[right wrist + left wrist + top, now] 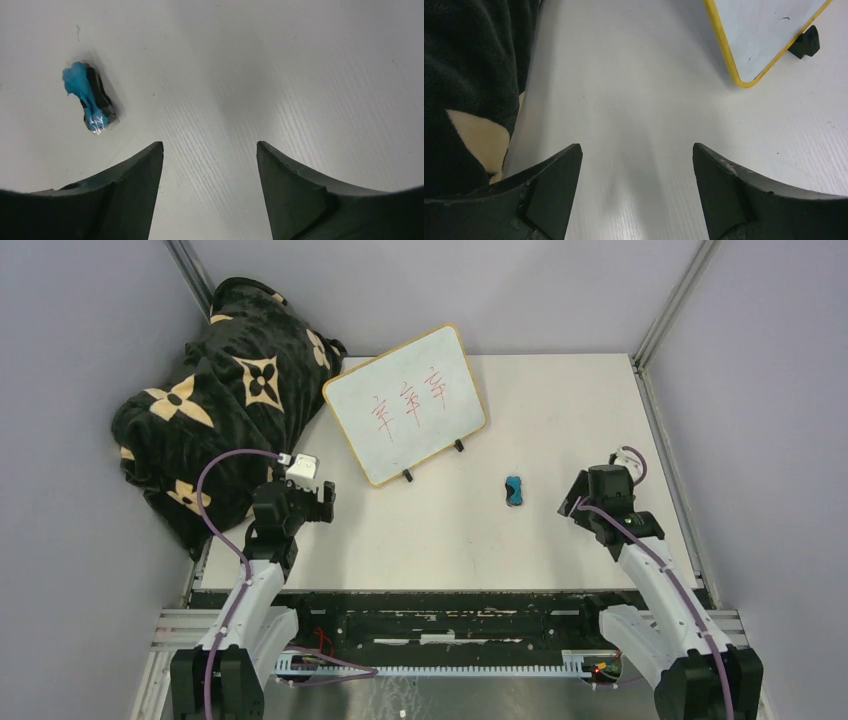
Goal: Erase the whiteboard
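Note:
The whiteboard [405, 402] stands tilted at the back centre of the table, with a yellow frame, two black feet and red handwritten marks. Its near corner and one foot show in the left wrist view [769, 35]. A small blue and black eraser [514, 490] lies on the table right of centre; it also shows in the right wrist view [90, 97]. My left gripper [318, 502] is open and empty, near the board's near-left corner [636, 150]. My right gripper [572, 502] [209, 145] is open and empty, just right of the eraser.
A black blanket with tan flower patterns [215, 390] is heaped at the table's back left, close beside my left gripper; it also shows in the left wrist view [469, 75]. Grey walls and metal posts [665, 305] enclose the white table [560, 410].

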{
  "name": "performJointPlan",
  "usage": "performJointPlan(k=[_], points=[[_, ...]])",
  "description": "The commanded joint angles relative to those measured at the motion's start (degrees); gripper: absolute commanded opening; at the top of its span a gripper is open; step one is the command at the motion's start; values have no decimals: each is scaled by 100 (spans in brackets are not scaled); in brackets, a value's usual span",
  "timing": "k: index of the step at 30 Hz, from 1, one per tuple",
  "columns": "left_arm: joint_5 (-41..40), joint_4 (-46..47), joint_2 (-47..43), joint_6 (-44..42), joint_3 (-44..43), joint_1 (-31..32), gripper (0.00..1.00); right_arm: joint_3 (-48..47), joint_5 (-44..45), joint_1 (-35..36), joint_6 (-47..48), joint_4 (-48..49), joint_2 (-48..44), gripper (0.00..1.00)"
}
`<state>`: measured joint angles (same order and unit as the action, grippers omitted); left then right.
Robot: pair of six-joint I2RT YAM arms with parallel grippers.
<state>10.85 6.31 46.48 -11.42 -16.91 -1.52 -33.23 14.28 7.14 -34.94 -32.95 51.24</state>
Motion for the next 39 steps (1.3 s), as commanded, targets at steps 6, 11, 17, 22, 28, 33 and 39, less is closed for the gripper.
performJointPlan(k=[6, 11, 17, 22, 28, 33, 39], points=[[104, -211, 192, 255, -381, -15, 91, -362, -709, 15, -256, 22, -645, 78], [84, -206, 287, 232, -397, -15, 90, -742, -1268, 59, 130, -404, -38, 64], [91, -207, 285, 34, -373, -13, 90, -1547, -869, 668, 440, -700, 1511, 61], [133, -237, 320, 8, -404, -15, 90, -2328, -497, 1388, 496, -626, 2552, 62], [122, -282, 310, -44, -399, -15, 90, -3569, -494, 1469, 846, -590, 4027, 61], [6, -259, 240, -32, -372, -15, 90, -4357, -599, 1475, 893, -625, 5135, 54], [24, -253, 151, -40, -341, -20, 90, -4370, -402, 1475, 860, -644, 5248, 54]])
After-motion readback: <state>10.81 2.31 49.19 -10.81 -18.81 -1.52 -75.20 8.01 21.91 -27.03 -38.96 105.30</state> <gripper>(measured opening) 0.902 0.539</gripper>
